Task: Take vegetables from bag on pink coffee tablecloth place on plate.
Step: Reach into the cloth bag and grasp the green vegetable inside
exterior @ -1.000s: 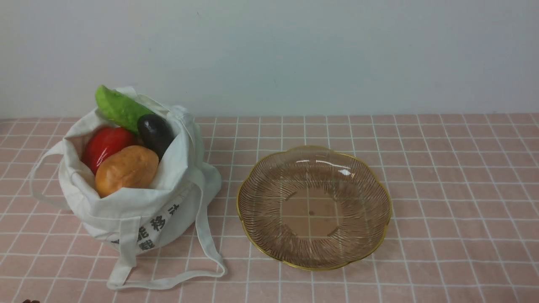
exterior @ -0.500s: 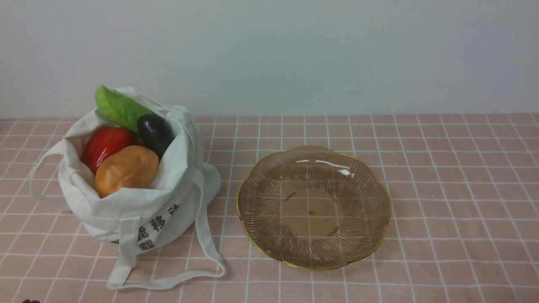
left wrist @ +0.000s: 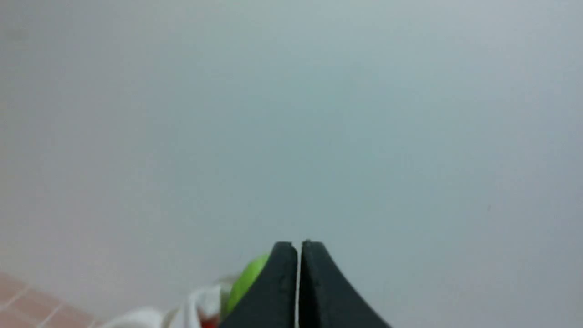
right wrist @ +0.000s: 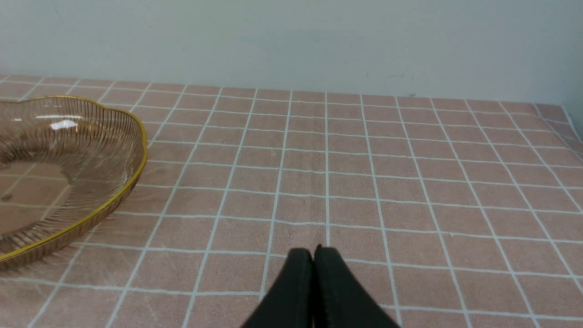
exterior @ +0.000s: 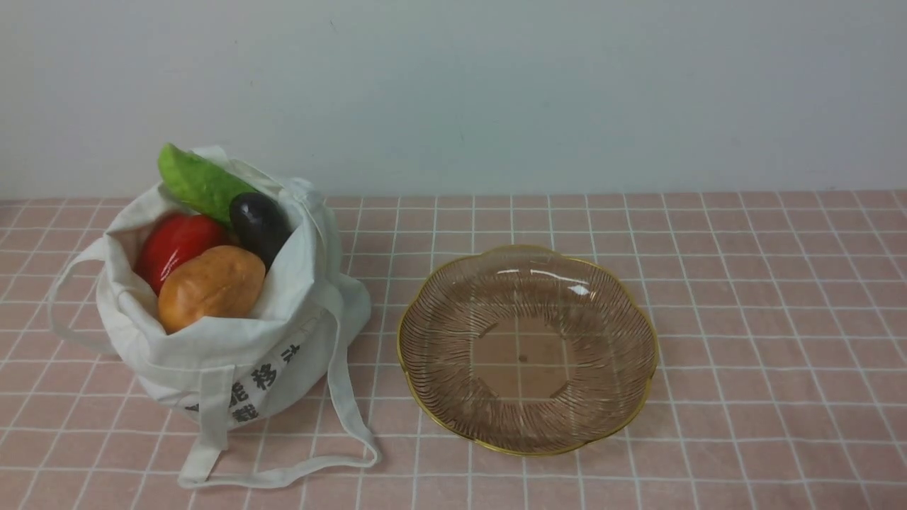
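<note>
As seen from the front, task not yet begun, with neither arm in that view.

Far left, shown only by its own wrist camera: left pincer (left wrist: 299, 248), jaws pressed together with a hairline gap, gripping nothing, aimed at the pale wall (left wrist: 319, 114), with a sliver of green cucumber (left wrist: 243, 282) just beside it.

Next: white cloth tote bag (exterior: 234, 361), slumped on the pink checked tablecloth (exterior: 765, 319) that covers the table. Mouth open, black printed characters on the front, one long strap (exterior: 351, 418) trailing forward.

In the mouth, all four vegetables:
- red pepper (exterior: 173, 244) at the left
- orange-brown potato (exterior: 211, 285) in front, touching the pepper
- cucumber jutting above the rear rim
- dark purple eggplant (exterior: 258, 225) at the right, against the cucumber

Judged light, rigid and glossy, hence apt to slip; soft bag likely to drag along. Best taken across the narrow waist, potato or cucumber first as the most exposed.

Centre right: ribbed amber glass plate (exterior: 602, 397) with gold scalloped rim, holding nothing, near the bag but apart from it. Probably fragile, so set loads down gently.

Far right, likewise seen only by its wrist camera: right pincer (right wrist: 313, 253), jaws together, gripping nothing, low over bare cloth beside the plate.
</note>
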`<action>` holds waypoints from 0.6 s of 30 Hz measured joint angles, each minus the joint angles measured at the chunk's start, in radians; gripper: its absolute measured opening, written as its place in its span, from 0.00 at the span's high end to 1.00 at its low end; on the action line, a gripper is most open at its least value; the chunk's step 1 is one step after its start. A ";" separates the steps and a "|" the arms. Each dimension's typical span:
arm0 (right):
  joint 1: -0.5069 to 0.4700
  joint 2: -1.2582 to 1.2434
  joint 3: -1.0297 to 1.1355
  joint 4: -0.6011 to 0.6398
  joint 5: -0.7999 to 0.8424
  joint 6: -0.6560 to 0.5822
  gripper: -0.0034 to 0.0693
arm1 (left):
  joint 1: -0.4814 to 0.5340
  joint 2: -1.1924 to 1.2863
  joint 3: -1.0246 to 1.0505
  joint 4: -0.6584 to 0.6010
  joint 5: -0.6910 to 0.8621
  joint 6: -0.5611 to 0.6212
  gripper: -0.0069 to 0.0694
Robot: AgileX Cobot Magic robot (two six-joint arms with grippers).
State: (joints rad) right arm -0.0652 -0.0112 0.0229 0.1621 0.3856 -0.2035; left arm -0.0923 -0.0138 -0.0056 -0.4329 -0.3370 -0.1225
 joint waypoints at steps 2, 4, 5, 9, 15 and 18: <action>0.000 0.000 0.000 0.000 0.000 0.000 0.97 | 0.000 0.004 -0.075 0.009 0.035 0.003 0.92; 0.000 0.000 0.000 0.000 0.000 0.000 0.97 | 0.000 0.042 -0.177 0.030 0.130 0.016 0.92; 0.000 0.000 0.000 0.000 0.000 0.000 0.97 | 0.000 0.064 -0.212 0.038 0.173 0.024 0.92; 0.000 0.000 0.000 0.000 0.000 0.000 0.97 | 0.000 0.310 -0.468 0.061 0.544 0.057 0.92; 0.000 0.000 0.000 0.000 0.000 0.000 0.97 | 0.000 0.702 -0.778 0.105 0.935 0.137 0.92; 0.000 0.000 0.000 0.000 0.000 0.000 0.97 | 0.000 0.939 -0.985 0.166 1.090 0.164 0.92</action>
State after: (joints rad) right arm -0.0652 -0.0112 0.0229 0.1621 0.3856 -0.2035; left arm -0.0923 0.9255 -0.9908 -0.2669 0.7531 0.0419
